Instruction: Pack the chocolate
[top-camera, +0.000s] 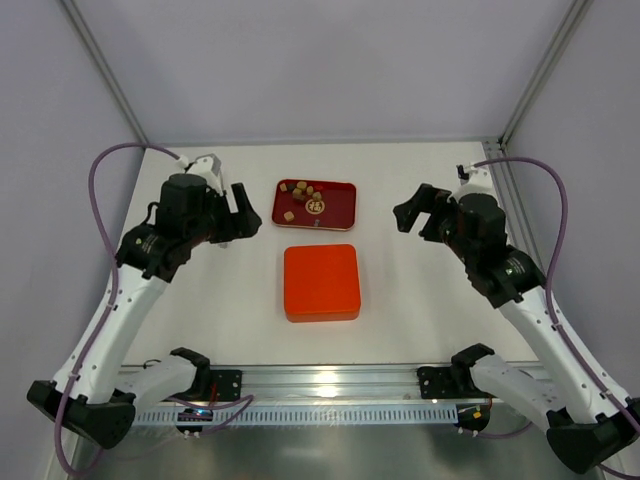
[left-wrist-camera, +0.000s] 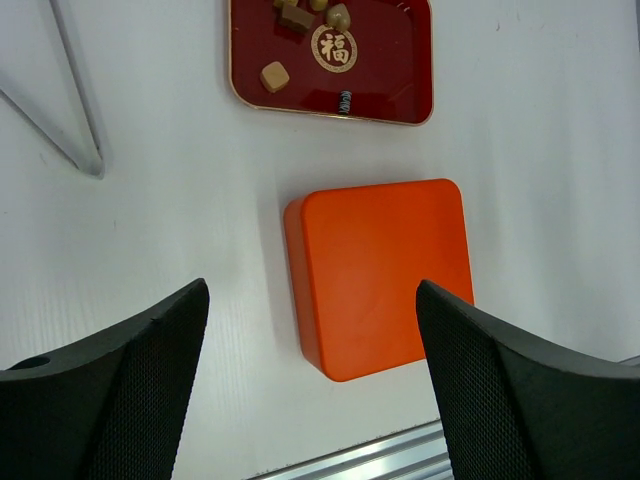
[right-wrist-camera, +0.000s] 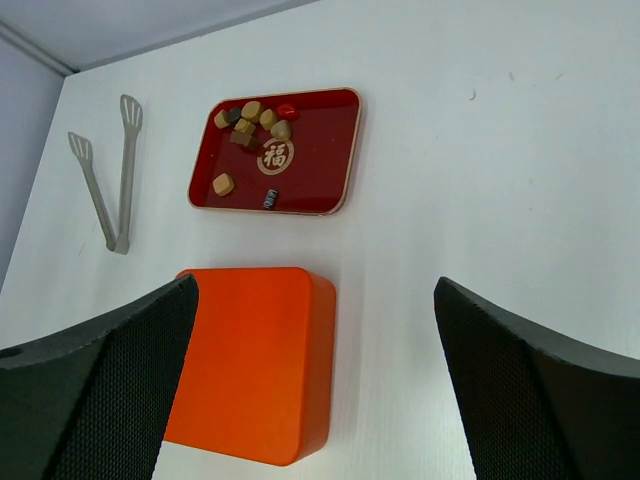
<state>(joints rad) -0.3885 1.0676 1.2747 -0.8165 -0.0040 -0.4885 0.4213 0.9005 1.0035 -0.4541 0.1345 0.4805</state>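
With both the left gripper (top-camera: 245, 215) and the right gripper (top-camera: 412, 208) spread wide and empty above the desk (top-camera: 200, 300), we note the chocolate (top-camera: 300, 190) clustered in the red tray (top-camera: 342, 208) beyond the closed orange box (top-camera: 320, 282), where so broad a grasp may scatter or crush such small pieces.

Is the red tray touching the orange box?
Apart. The left wrist view shows a strip of white table between the tray and the box.
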